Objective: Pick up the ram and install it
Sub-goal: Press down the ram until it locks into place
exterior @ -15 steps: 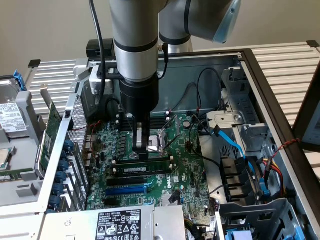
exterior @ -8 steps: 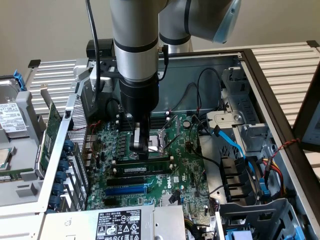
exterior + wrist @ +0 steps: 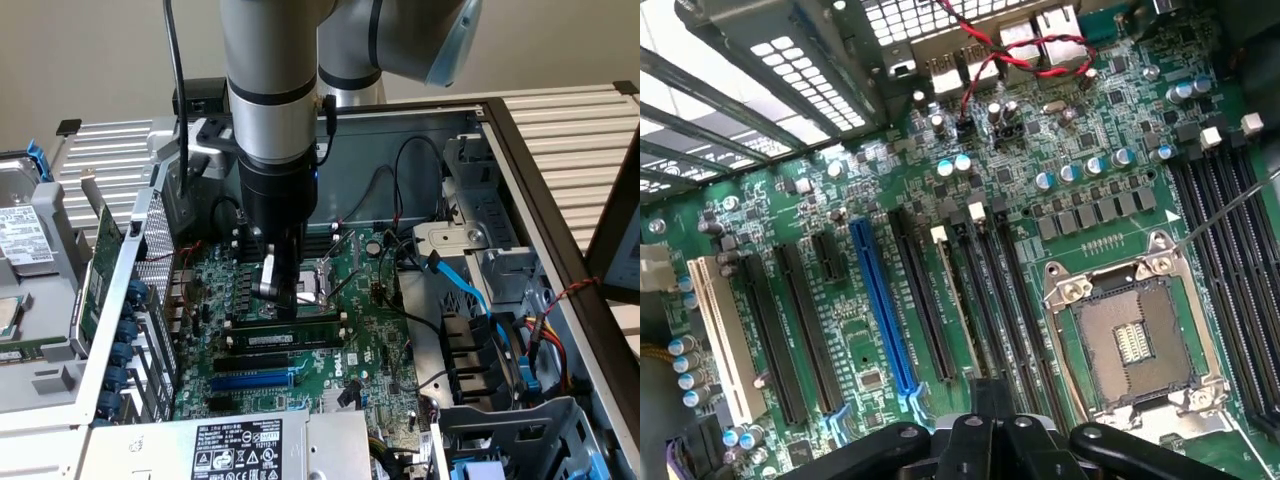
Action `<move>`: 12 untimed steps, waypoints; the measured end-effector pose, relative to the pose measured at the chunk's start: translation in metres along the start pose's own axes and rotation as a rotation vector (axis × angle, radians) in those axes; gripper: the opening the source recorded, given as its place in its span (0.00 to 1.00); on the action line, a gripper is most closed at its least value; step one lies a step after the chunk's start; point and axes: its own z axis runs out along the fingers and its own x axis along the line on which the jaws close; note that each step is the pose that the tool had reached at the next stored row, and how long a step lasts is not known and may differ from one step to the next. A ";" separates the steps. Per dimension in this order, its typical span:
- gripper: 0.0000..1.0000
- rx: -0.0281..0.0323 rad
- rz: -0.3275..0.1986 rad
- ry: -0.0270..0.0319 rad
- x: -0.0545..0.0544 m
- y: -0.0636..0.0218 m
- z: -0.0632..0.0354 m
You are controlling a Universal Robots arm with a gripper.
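At the lower middle of the exterior view, the ram (image 3: 287, 338) stands on edge in a black slot on the green board (image 3: 375, 345), apparently seated or nearly so. Just above it, at centre, the gripper (image 3: 283, 300) is closed, empty, tips touching or just over the stick. Installing looks mostly done.
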 end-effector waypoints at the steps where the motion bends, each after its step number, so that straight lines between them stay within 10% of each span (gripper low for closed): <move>1: 0.11 -0.0004 0.016 -0.0001 0.000 0.0000 0.0000; 12: 0.11 -0.0045 0.179 -0.0014 0.000 0.0000 0.0000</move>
